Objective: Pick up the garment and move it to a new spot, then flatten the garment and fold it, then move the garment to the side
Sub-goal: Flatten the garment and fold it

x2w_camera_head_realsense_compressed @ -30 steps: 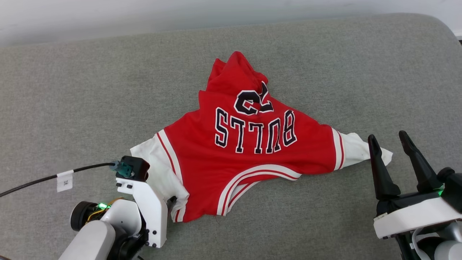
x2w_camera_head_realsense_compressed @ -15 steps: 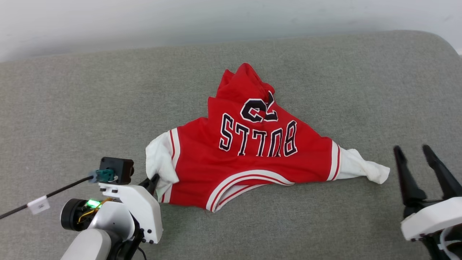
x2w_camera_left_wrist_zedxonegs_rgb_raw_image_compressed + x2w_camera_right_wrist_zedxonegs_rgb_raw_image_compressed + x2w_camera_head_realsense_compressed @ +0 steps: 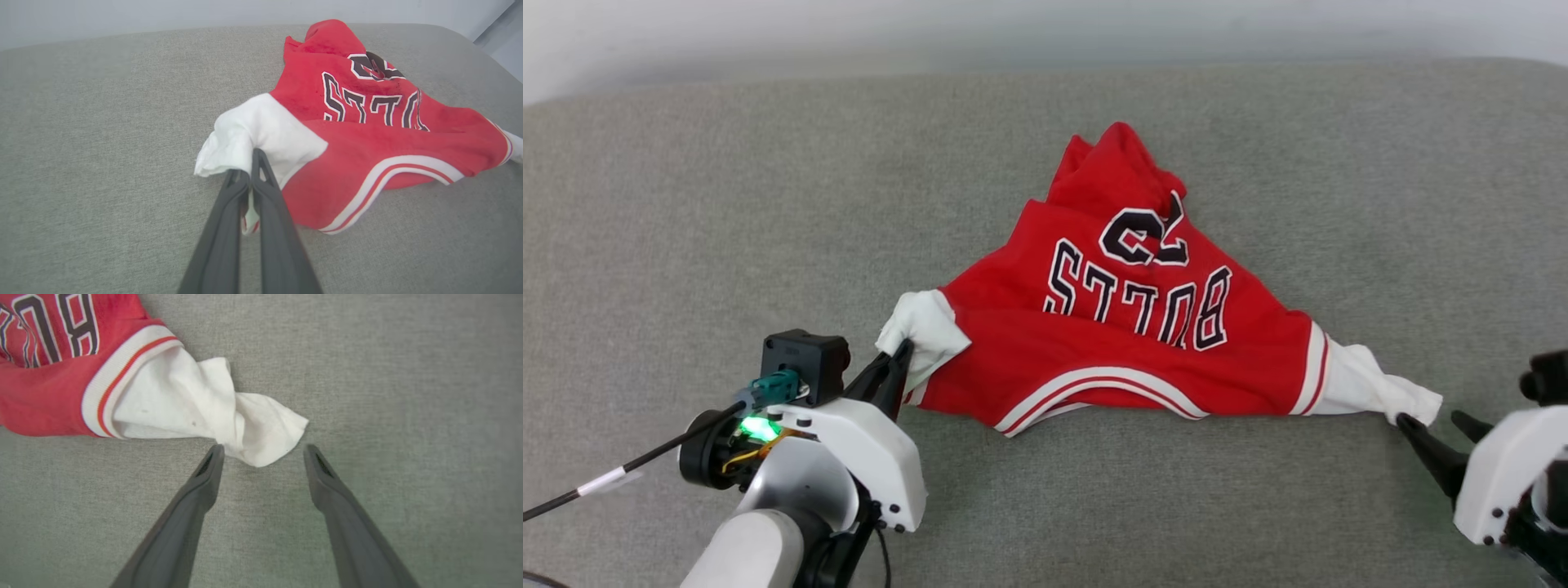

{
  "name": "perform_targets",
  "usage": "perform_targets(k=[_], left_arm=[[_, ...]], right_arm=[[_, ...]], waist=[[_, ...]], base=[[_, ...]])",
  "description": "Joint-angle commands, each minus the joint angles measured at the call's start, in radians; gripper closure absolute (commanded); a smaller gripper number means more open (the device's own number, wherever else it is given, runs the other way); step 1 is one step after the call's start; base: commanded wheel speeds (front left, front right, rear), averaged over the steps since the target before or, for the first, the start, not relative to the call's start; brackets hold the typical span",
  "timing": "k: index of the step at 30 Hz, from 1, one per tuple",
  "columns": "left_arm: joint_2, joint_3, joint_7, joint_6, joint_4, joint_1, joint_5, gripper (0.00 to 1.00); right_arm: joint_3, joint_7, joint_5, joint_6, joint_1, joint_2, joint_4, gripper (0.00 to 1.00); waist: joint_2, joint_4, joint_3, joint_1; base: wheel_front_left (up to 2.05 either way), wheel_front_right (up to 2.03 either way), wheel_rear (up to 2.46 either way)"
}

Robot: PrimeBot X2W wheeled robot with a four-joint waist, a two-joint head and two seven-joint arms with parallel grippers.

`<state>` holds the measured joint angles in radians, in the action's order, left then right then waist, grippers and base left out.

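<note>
Early stage. The garment (image 3: 1127, 343) lies crumpled on the grey padded surface (image 3: 727, 204). The left tool (image 3: 249, 163) is clenched on one white sleeve. The right tool (image 3: 263, 451) is spread wide at the other sleeve's tip, gripping nothing. Relocation, flattening and folding are outstanding.

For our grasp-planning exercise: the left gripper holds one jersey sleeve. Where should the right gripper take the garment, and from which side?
Likely the free white sleeve at its twisted tip, from the robot's right: it tapers outward into the open right gripper, opposite the shut left gripper.

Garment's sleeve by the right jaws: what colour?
The sleeve is white, with a red-striped band; clearest in right wrist view.
</note>
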<state>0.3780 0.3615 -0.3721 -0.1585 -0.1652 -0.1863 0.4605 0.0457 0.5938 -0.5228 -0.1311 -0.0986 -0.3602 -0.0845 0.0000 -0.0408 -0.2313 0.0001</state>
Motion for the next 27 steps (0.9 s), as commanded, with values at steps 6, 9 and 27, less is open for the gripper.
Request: perform_targets(k=[6,9,27], left_arm=[[-0.016,0.02,0.013,0.007,-0.006,-0.034,-0.01,1.0],[-0.021,0.026,0.017,0.01,0.001,-0.045,-0.01,1.0],[0.005,-0.033,0.123,0.001,-0.014,-0.054,-0.01,1.0]], right_arm=[[-0.096,0.049,-0.025,0.001,-0.101,-0.047,-0.067,0.0],[-0.159,0.068,-0.042,0.001,-0.127,-0.059,-0.12,0.0],[-0.178,-0.048,-0.044,0.001,-0.181,-0.124,-0.052,1.0]], waist=[[0.0,0.033,-0.06,-0.0001],[0.0,0.043,-0.074,-0.0001],[0.0,0.022,0.039,-0.0001]], base=[[0.0,0.0,0.0],[0.0,0.0,0.0],[0.0,0.0,0.0]])
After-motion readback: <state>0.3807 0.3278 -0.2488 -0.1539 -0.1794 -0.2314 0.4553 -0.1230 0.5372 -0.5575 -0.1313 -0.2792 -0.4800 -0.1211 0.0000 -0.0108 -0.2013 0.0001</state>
